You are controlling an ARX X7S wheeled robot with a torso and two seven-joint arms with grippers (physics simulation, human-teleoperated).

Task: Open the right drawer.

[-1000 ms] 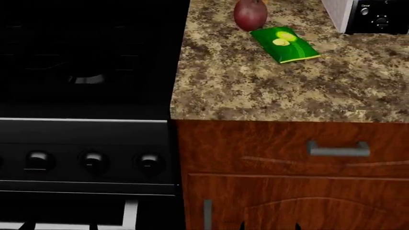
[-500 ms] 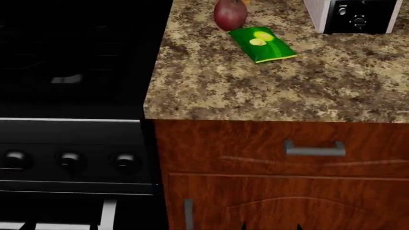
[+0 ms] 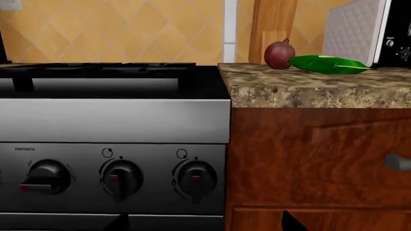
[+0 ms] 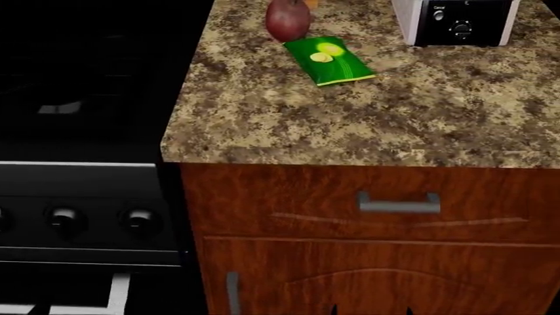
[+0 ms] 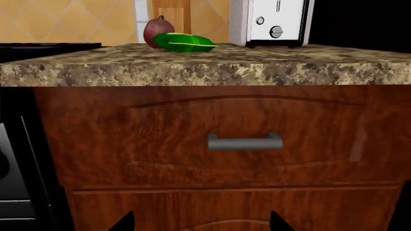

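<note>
right gripper (image 5: 200, 222): only dark fingertips show at frame edge, spread apart, holding nothing | left gripper (image 3: 204, 222): tips barely visible, spread, holding nothing | right drawer (image 5: 244, 137): shut, under countertop (image 4: 368, 118), right gripper facing its grey handle (image 5: 245, 141) | stove (image 4: 79, 216) left of drawer | green bag (image 4: 329, 60), red fruit (image 4: 287, 20), toaster (image 4: 455, 21) on countertop

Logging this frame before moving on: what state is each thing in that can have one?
right drawer: shut, front flush, handle untouched
cabinet door: shut
stove knobs: pointers straight down; leftmost knob turned sideways
green snack bag: lying flat, sealed
red fruit: upright beside the bag
toaster: slots hidden
grippers: only dark fingertips show, apart
</note>
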